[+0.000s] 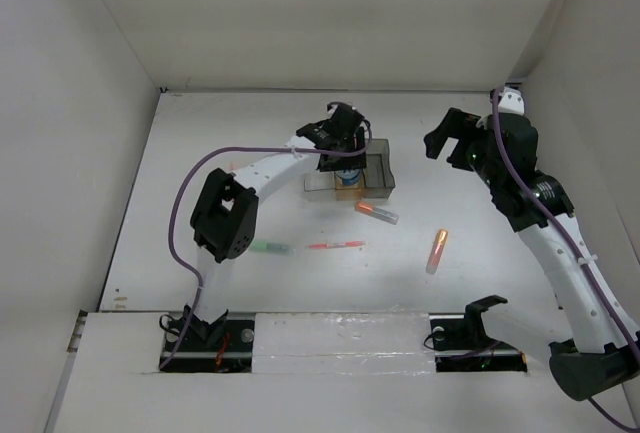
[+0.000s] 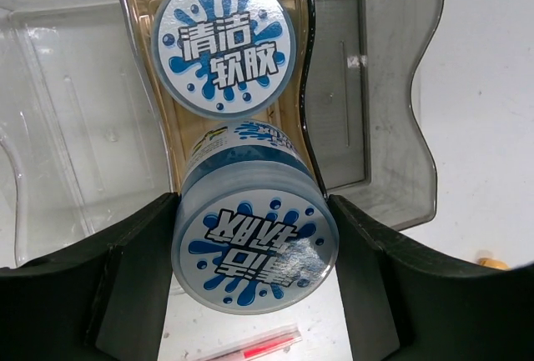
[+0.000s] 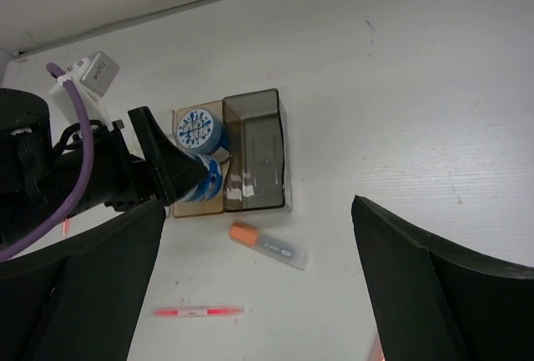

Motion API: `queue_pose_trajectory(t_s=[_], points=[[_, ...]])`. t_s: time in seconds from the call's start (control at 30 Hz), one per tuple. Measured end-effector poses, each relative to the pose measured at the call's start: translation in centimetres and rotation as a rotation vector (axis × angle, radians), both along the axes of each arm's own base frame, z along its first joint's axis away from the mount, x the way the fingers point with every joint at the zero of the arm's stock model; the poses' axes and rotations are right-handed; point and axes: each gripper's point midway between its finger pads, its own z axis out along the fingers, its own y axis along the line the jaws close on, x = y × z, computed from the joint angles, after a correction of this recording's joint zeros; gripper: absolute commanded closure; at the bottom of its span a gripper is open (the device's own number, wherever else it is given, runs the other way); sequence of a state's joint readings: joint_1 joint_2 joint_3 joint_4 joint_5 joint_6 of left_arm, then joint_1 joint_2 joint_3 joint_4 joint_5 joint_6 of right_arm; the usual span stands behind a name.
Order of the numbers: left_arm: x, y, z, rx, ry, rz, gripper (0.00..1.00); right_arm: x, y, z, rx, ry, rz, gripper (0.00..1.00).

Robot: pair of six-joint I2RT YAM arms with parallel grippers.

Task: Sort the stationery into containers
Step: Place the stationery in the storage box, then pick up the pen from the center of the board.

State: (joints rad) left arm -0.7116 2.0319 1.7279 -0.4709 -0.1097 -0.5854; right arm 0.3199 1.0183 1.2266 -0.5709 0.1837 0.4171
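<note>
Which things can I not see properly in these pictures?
Top view: the left arm hides most of the clear bin.
Left wrist view: the bottom edge cuts off the red pen; the orange thing at the right edge is too small to name.
Right wrist view: that arm also covers the clear bin.

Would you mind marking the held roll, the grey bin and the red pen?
held roll [image 2: 254,248]: left wrist view, printed end face.
grey bin [image 3: 265,148]: right wrist view, bare floor.
red pen [image 1: 336,245]: top external view, mid-barrel.
</note>
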Motion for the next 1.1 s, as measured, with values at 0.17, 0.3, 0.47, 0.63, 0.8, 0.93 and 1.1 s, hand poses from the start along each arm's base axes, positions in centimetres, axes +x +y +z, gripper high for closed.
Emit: queue_pose_trajectory(t_s=[0.17,0.3,0.47,0.63,0.8,0.93,1.1], points=[[0.2,-0.5,0.8,-0.029,-0.015,-0.006,0.0,-0.1,0.2,-0.7,-0.003,0.012,0.017,0.0],[0.1,-0.7,3.8,-0.083,-0.062,-0.014,0.0,-0.2,0.6,-1.7,-0.009,0.032,0.044,0.0],[-0.2,-0.2,8.7,-0.14,-0.143,-0.006,0.0,-0.2,1.1,-2.3,-0.008,0.038,0.068,0.0],[-0.5,2.3,12.6,-0.145,-0.209,0.054,0.0,0.2,0.6,-3.9,-0.004,0.084,0.018,0.0],[-0.4,7.9,15.7,-0.13,-0.266,0.179,0.0,-0.7,-2.2,-7.1,0.034,0.135,-0.209,0.0],[-1.8,12.3,16.8,-0.062,-0.294,0.272,0.0,-2.4,-3.7,-10.9,0.063,0.19,-0.305,0.0],[-4.8,17.1,15.4,0.001,-0.272,0.346,0.0,-3.5,-5.2,-18.5,0.078,0.369,-0.404,0.0]])
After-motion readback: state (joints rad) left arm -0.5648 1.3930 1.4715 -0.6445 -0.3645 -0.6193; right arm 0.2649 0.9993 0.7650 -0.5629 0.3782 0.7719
